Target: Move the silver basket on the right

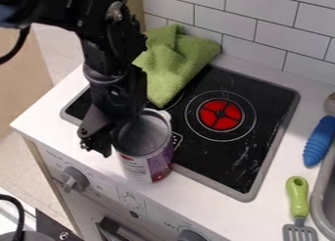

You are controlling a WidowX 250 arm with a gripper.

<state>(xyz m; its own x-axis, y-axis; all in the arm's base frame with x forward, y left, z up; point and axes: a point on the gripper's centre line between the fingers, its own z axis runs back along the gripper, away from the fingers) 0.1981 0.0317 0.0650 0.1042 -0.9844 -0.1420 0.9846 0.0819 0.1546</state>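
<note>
Where the claw (107, 139) hangs, open can (145, 165), upright

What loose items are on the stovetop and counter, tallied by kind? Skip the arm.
Cans: 1 (open can)
Cloths: 1 (green cloth)
Utensils: 2 (green-handled utensil, blue-handled utensil)
Total: 4

Cloth (173, 61) behind can (140, 161), rear left on stovetop (262, 100) — spatula (298, 196) right, beside sink (318, 201).
</note>
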